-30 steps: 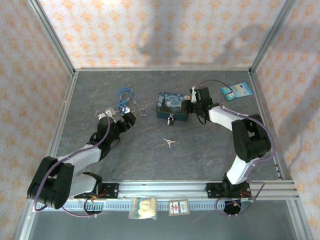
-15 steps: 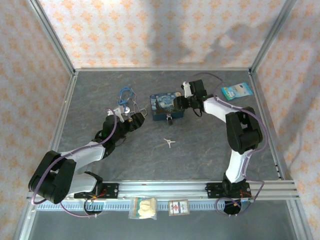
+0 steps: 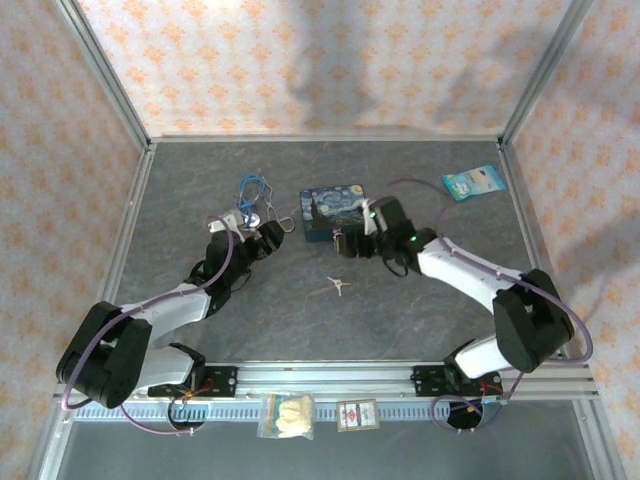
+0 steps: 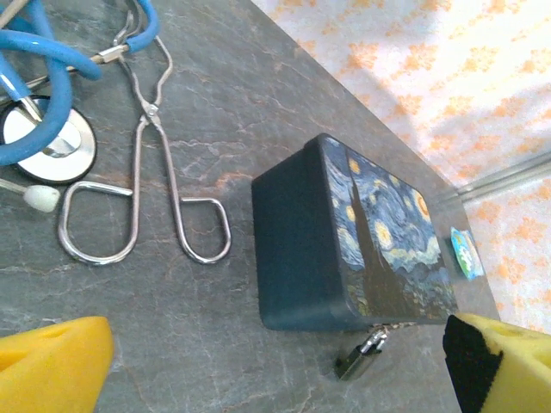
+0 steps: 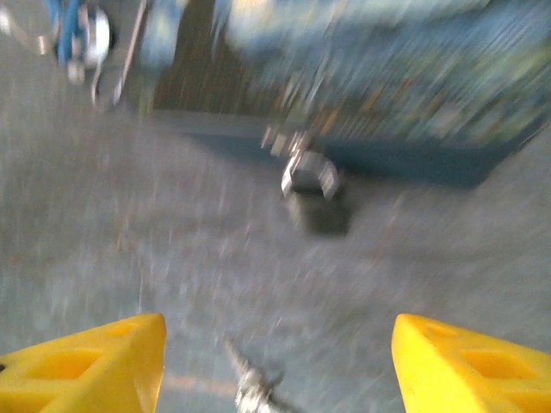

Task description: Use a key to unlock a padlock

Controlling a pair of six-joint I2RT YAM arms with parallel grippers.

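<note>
Padlock [image 3: 340, 241] hangs at the near wall of the blue box [image 3: 330, 208]. My right gripper [image 3: 357, 242] has swung round from the box's right side to face it, its jaws widened and empty. My left gripper [image 3: 262, 235] is spread open too. The key [image 3: 339, 285] lies loose on the table, so I judge fetching it comes first.

Padlock [image 3: 341, 241]: tiny, dark body, thin silver shackle, lying on grey counter [image 3: 400, 330] tight against near side of painted blue box [image 3: 330, 210], shackle end toward box. Whether shackle is latched cannot be told. Key [image 3: 340, 286]: tiny pale silver piece, splayed like small Y, flat on open counter, near padlock but apart, on side away from box.
</note>
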